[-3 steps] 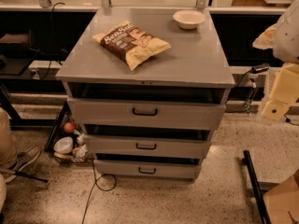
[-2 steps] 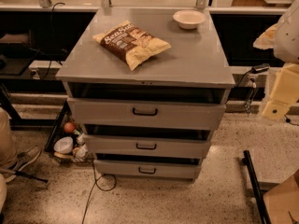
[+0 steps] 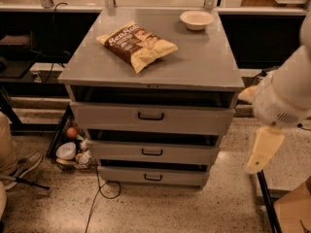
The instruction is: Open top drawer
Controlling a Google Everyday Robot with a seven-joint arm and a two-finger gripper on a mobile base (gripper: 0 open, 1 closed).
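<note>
The grey metal cabinet stands in the middle of the camera view with three drawers. The top drawer is the widest and tallest, with a flat front and a small black pull handle. Its front sits close under the cabinet top, with a dark gap above it. The two narrower drawers sit below it. My gripper hangs from the white arm at the right, beside the cabinet's right side. It is level with the top drawer, apart from the cabinet and well right of the handle.
A chip bag and a pale bowl lie on the cabinet top. Small items and a cable lie on the floor at the lower left. A shoe shows at the left edge, a cardboard box at the bottom right.
My arm and gripper have moved down and left, closer to the cabinet's right side. The drawers, bag and bowl have not moved.
</note>
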